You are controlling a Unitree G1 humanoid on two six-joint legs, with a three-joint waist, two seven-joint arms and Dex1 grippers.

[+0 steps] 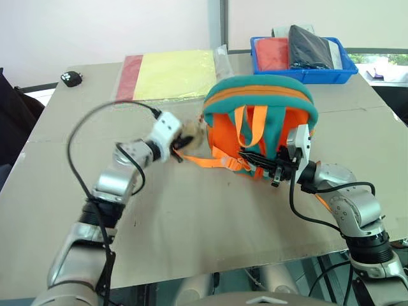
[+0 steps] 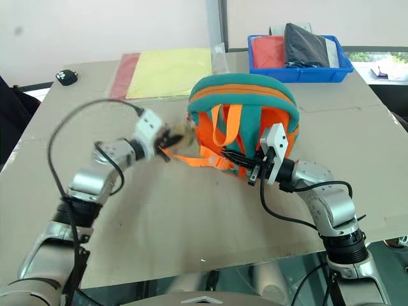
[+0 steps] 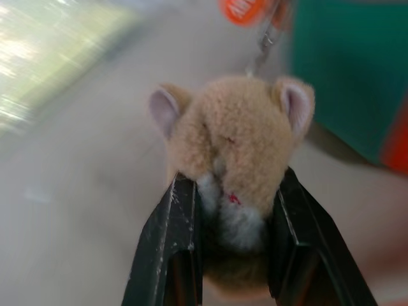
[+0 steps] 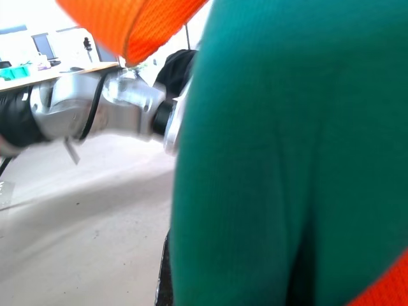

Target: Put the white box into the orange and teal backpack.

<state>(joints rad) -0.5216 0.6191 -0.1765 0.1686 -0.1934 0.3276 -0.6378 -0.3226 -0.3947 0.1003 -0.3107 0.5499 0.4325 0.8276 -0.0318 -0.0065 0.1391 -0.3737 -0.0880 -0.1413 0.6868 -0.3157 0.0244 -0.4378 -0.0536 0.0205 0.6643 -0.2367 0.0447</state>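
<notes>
Fuzzy plush charm [image 3: 233, 159]; seemingly cloth backpack [image 1: 258, 102].

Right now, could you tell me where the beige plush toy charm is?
The plush toy charm is pinched in the left gripper, just off the backpack's left side in the head views, above the table, in front of the yellow-and-red folder.

A lab or office workroom is suggested; a large bare worktable [image 1: 210, 210] is set against plain white walls. Monitors [image 4: 44, 44] are seen on a distant desk.
</notes>
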